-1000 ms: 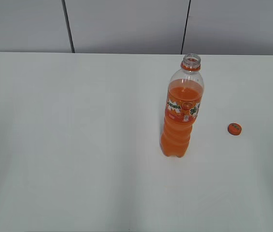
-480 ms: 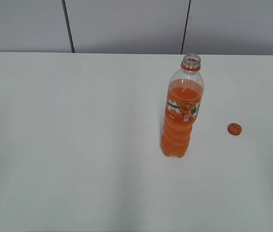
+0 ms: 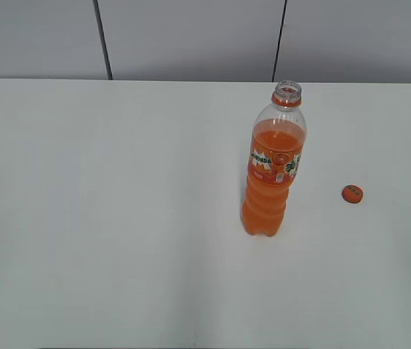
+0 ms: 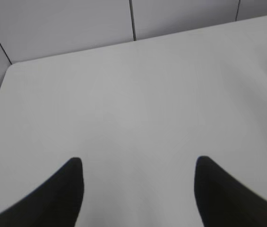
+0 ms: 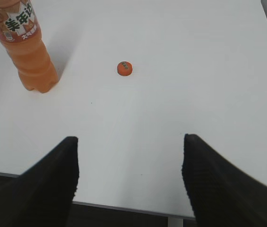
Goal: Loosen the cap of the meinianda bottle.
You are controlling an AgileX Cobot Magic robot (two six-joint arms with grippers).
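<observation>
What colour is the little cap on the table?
Orange, with faint dark print on top. The cap shows best in the right wrist view.

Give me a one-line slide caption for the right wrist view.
Open right gripper above the table, facing the loose cap and the uncapped meinianda bottle.

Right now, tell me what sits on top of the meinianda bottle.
Nothing: the meinianda bottle has an open mouth above its orange neck ring. The cap lies apart on the table.
</observation>
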